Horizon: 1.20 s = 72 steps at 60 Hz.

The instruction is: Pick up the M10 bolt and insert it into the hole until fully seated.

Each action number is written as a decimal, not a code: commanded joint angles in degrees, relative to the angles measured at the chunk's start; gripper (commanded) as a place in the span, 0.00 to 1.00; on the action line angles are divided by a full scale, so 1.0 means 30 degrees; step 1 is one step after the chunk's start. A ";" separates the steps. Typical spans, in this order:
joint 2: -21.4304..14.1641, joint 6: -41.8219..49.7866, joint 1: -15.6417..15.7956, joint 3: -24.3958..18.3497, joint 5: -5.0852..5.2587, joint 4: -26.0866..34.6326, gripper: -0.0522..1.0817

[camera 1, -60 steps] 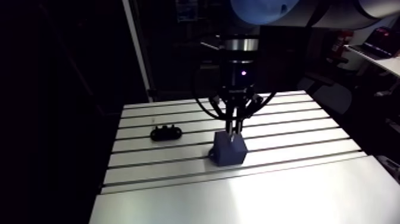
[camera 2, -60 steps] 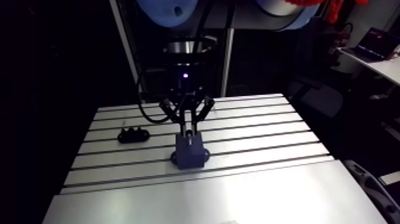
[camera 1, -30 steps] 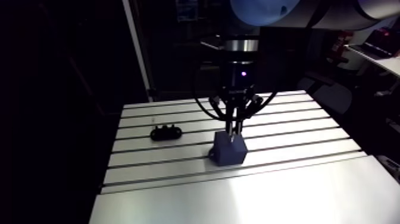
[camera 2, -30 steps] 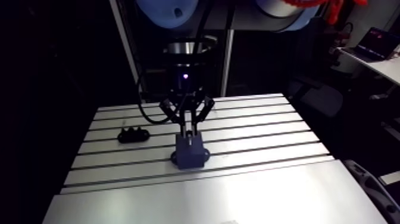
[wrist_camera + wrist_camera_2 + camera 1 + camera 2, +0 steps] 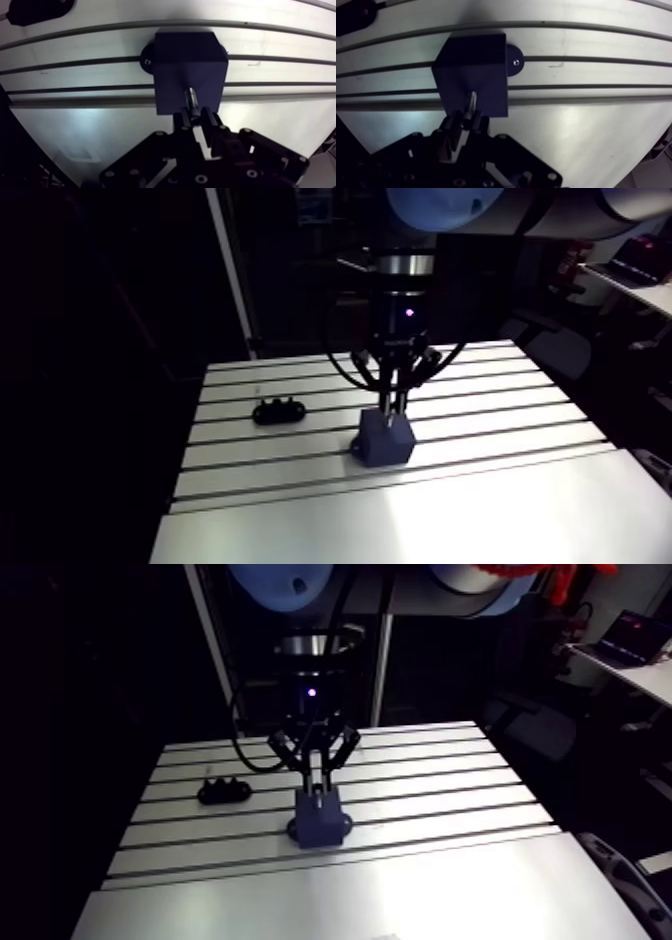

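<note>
A dark blue block (image 5: 189, 70) with round base tabs is fixed on the slotted aluminium table (image 5: 280, 45). My gripper (image 5: 196, 120) hangs straight above the block, shut on the M10 bolt (image 5: 192, 96). The bolt's grey shank sticks out ahead of the fingertips and its tip meets the block's top face. The hole itself is hidden by the bolt. In the arm view the gripper (image 5: 394, 406) stands upright just over the block (image 5: 386, 438).
A black holder (image 5: 278, 409) lies on the table to the left of the block, a few slots away; in the wrist view this holder (image 5: 37, 10) shows beyond the block. Long slots run across the table.
</note>
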 commanded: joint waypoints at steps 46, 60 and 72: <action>-0.0208 -0.0172 0.0175 0.0448 -0.0087 -0.0057 0.05; -0.0208 -0.0144 0.0146 0.0448 -0.0087 -0.0057 0.05; -0.0208 -0.0173 0.0146 0.0424 -0.0087 -0.0057 0.05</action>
